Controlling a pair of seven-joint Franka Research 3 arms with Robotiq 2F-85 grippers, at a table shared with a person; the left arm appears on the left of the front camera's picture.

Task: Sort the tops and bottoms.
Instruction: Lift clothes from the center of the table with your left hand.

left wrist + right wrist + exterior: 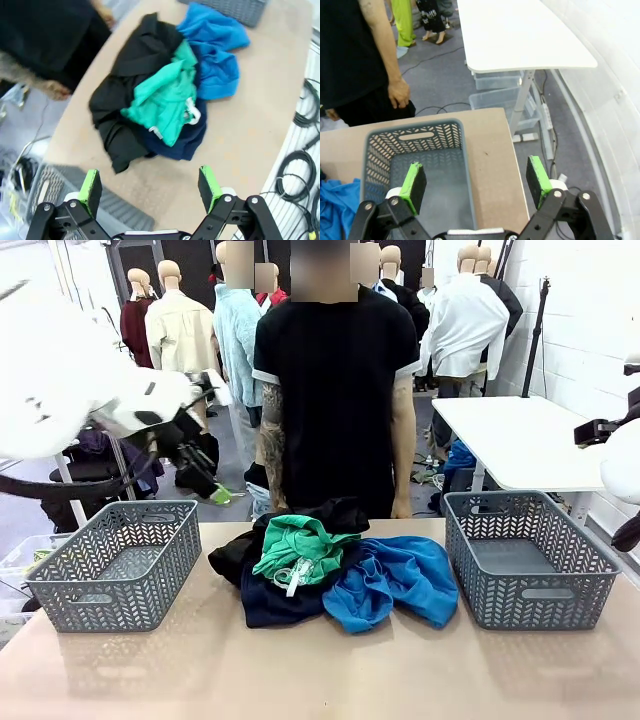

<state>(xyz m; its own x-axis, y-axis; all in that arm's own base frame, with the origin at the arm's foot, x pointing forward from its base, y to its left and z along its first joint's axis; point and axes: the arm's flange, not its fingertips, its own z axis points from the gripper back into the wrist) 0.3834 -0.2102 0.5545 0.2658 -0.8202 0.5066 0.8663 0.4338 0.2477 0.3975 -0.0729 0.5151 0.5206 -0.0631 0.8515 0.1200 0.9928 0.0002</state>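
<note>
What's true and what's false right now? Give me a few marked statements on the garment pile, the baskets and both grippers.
1. The emerald green cloth garment lies on top of the pile. True.
2. The bright blue cloth garment is inside the right grey plastic lattice basket. False: it lies on the tan table in the pile, beside that basket.
3. The left gripper has its fingers spread, holding nothing. True.
4. The right gripper is shut on the black cloth garment. False: its fingers are open above the right basket, and the black garment is in the pile.
5. The navy cloth garment lies partly under the green one. True.
</note>
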